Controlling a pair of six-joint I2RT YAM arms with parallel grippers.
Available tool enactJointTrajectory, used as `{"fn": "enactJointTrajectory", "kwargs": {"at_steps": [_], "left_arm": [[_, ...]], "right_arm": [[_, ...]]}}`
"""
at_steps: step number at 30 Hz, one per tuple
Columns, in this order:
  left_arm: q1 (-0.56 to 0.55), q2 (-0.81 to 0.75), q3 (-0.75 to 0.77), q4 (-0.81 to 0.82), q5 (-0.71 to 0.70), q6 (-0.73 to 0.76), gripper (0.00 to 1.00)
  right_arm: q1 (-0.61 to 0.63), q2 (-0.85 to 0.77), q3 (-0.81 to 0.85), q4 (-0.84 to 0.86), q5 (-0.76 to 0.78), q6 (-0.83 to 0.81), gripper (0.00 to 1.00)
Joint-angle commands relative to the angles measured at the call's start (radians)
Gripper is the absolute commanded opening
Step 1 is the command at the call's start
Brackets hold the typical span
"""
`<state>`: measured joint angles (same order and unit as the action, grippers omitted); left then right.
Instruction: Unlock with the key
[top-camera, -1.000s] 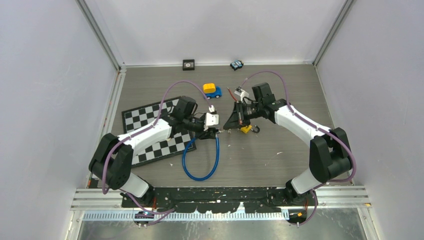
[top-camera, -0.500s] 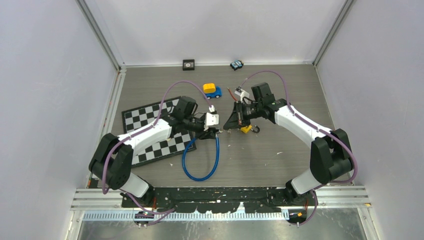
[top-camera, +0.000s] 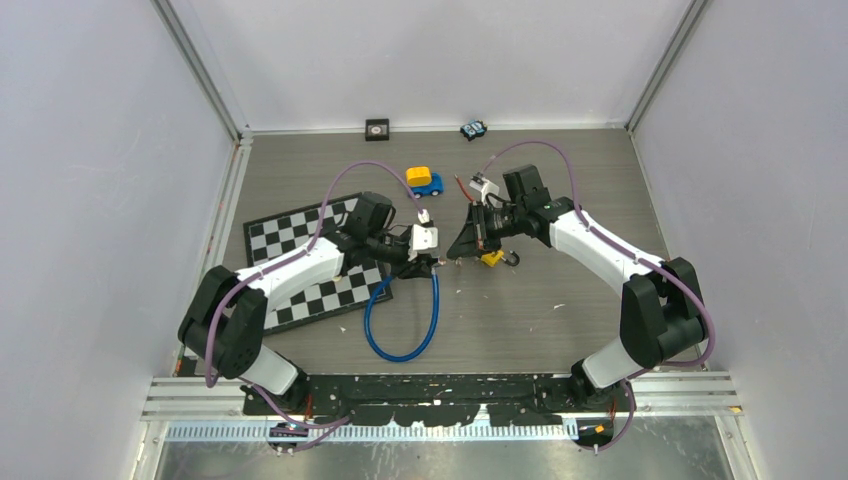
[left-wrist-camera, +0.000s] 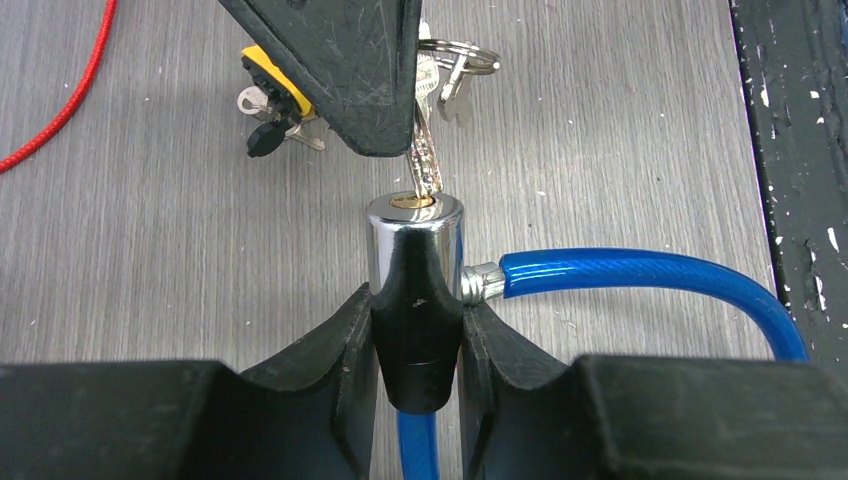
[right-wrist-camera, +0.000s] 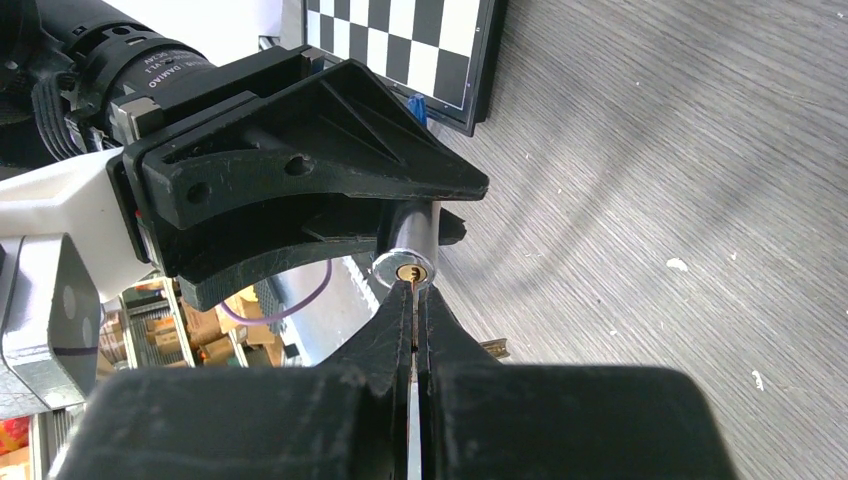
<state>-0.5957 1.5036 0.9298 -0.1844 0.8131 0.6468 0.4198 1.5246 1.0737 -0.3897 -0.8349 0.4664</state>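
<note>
My left gripper is shut on the lock cylinder, chrome at the top and black below, of the blue cable lock. Its brass keyhole faces my right gripper. That gripper is shut on a silver key, whose tip sits at the keyhole. A key ring with spare keys hangs behind the right gripper, and a yellow padlock lies on the table under it. In the top view the two grippers meet at the table's middle.
A checkerboard mat lies under the left arm. A yellow-and-blue toy car stands behind the grippers. A small black square block and a small blue toy sit at the back wall. A red cord lies behind the right gripper.
Almost nothing has moved; the right arm has kept still, with the key staying at the keyhole. The left gripper holds the lock still.
</note>
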Motion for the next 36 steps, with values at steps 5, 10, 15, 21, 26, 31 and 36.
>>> {"fn": "enactJointTrajectory", "kwargs": {"at_steps": [5, 10, 15, 21, 26, 31, 36], "left_arm": [[-0.018, -0.003, 0.029, 0.082, 0.134, -0.029, 0.00], [-0.018, -0.007, 0.025, 0.092, 0.131, -0.037, 0.00], [-0.017, -0.008, 0.024, 0.097, 0.121, -0.039, 0.00], [-0.018, -0.010, 0.022, 0.104, 0.098, -0.038, 0.00], [-0.015, -0.013, 0.018, 0.109, 0.087, -0.040, 0.00], [-0.010, -0.026, -0.005, 0.142, 0.076, -0.041, 0.00], [-0.006, -0.047, 0.006, 0.106, 0.091, 0.030, 0.00]], "right_arm": [[-0.010, -0.040, 0.031, 0.092, -0.012, -0.022, 0.01], [-0.017, -0.051, 0.013, 0.106, -0.023, -0.025, 0.00], [-0.020, -0.051, 0.008, 0.109, -0.007, -0.012, 0.00], [-0.021, -0.043, 0.009, 0.102, 0.012, 0.001, 0.01], [-0.029, -0.049, 0.007, 0.079, 0.001, -0.025, 0.00], [-0.085, -0.066, 0.024, 0.066, -0.036, -0.010, 0.00], [-0.102, -0.083, 0.066, 0.000, -0.091, -0.009, 0.00]]}}
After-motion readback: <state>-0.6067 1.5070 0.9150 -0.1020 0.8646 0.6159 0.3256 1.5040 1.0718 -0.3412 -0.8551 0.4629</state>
